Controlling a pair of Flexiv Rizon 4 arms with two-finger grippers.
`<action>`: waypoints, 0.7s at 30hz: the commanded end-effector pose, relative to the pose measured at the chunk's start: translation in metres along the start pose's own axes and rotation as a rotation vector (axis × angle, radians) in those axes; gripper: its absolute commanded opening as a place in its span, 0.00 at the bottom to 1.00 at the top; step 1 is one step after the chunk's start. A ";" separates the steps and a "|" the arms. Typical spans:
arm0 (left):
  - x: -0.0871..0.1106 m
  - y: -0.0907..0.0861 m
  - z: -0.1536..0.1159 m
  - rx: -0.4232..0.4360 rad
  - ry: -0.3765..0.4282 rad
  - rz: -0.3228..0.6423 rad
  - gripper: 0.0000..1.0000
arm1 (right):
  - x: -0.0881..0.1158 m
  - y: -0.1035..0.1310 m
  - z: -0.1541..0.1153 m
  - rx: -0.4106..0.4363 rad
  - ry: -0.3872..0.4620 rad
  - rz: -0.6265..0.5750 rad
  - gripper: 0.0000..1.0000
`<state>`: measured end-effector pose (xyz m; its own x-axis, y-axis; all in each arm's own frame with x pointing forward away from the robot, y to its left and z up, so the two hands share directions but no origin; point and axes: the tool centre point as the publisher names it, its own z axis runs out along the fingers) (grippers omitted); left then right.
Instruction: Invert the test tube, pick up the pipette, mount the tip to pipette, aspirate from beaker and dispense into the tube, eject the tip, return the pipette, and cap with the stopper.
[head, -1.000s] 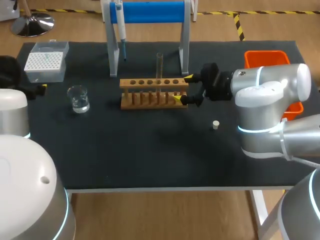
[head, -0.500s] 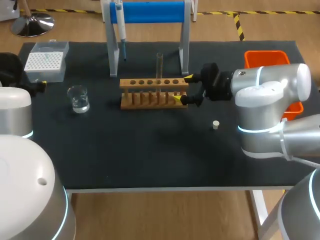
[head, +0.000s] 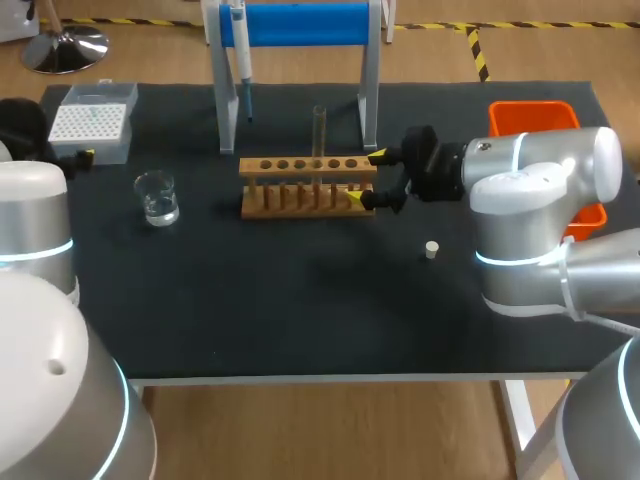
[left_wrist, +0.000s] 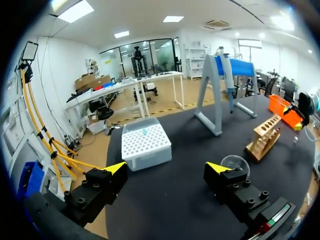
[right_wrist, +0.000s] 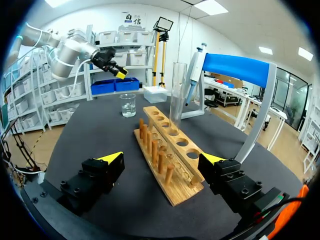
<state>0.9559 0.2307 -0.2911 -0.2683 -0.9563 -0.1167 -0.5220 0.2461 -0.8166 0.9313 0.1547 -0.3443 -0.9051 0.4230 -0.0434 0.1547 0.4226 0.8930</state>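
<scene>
right gripper (right_wrist: 162, 157) released, its two yellow-tipped fingers spread wide on either side of the near end of a wooden rack (head: 305, 185); neither finger appears to touch the wood. the rack runs straight away from these jaws, lengthwise. the test tube (right_wrist: 176, 92) stands upright in one of its holes, a few holes along from the jaws, long axis vertical and mouth seemingly up, well ahead of the fingertips and not between them. the right arm is much the nearer to it. left gripper (left_wrist: 166, 167) also released and holding nothing, out at the far left of the table (head: 300, 300), with a white tip box (left_wrist: 146, 145) just ahead of it and a glass beaker (head: 157, 196) beside it towards the rack. behind the rack the pipette (head: 240, 50) hangs vertically from the left post of a blue stand (head: 300, 25). a small white stopper (head: 432, 249) lies on the table near the right arm. to take the tube, the right jaws would probably need to advance along the rack and close at its glass.
</scene>
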 end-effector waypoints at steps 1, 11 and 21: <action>-0.012 -0.002 0.020 0.008 -0.007 -0.028 1.00 | 0.000 0.000 -0.001 0.000 0.002 0.000 1.00; -0.031 -0.011 0.047 0.012 -0.023 -0.027 1.00 | 0.000 0.000 -0.001 0.000 0.002 0.000 1.00; -0.042 -0.017 0.076 0.033 -0.028 -0.033 1.00 | 0.000 0.000 -0.001 0.000 0.002 0.000 1.00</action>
<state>1.0258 0.2557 -0.3072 -0.2328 -0.9672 -0.1016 -0.5092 0.2102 -0.8346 0.9313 0.1547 -0.3443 -0.9050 0.4231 -0.0433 0.1549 0.4227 0.8929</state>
